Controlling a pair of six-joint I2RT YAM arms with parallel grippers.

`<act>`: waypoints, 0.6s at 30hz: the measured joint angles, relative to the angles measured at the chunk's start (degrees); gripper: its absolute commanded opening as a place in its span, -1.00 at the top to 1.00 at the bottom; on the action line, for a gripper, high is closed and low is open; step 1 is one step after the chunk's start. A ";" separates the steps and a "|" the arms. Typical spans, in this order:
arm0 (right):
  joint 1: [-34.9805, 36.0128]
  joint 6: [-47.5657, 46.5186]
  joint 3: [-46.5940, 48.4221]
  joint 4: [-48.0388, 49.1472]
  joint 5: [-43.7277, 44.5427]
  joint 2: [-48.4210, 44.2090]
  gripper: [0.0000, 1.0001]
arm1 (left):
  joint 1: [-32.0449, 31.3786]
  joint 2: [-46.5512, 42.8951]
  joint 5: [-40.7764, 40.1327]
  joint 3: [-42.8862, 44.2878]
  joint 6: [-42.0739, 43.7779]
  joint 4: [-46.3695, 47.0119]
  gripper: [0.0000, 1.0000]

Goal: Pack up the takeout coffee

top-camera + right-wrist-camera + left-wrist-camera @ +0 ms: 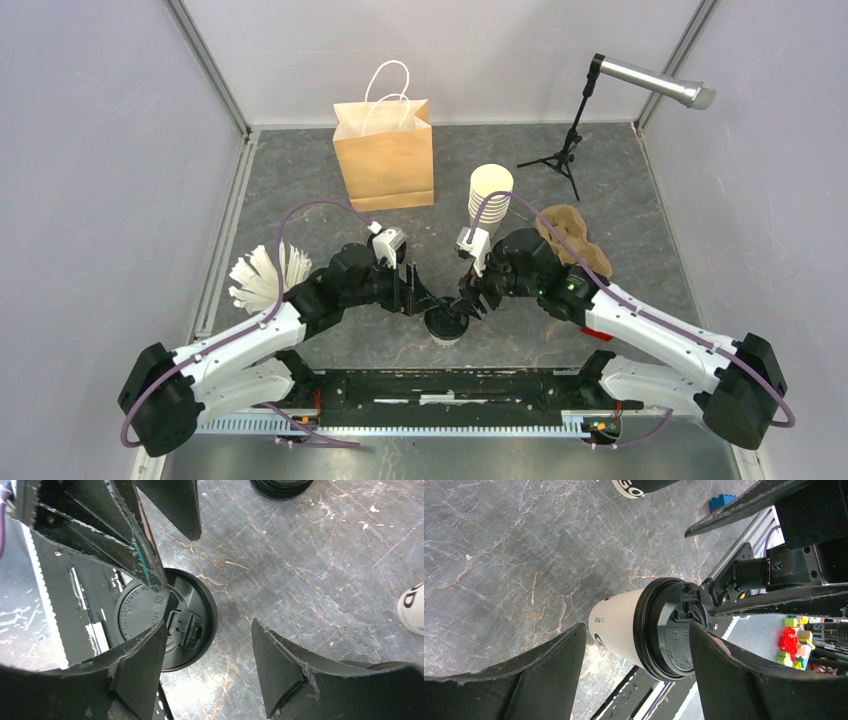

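So our cream-white paper cup with the round black plastic lid (445,327) stands upright on the grey marbled table (300,180), right between our two grippers. Left gripper (638,630) is spread wide, gripping nothing, with the cup framed between its fingers. Right gripper (209,626) hangs just above it, also released, one finger over the lid, the other over bare tabletop.
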 measured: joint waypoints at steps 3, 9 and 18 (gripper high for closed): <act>0.00 1.31 0.00 0.07 -1.75 -0.11 -0.25 | -0.02 0.09 0.02 0.00 -0.15 -0.26 -0.51; 0.00 3.37 -0.68 1.29 -3.91 -0.02 -0.25 | -0.02 1.68 0.07 0.00 -0.76 -0.94 -0.44; -0.17 5.68 -5.81 6.56 -5.46 1.77 -0.24 | -0.28 2.01 0.07 -0.90 -2.84 -1.25 -0.44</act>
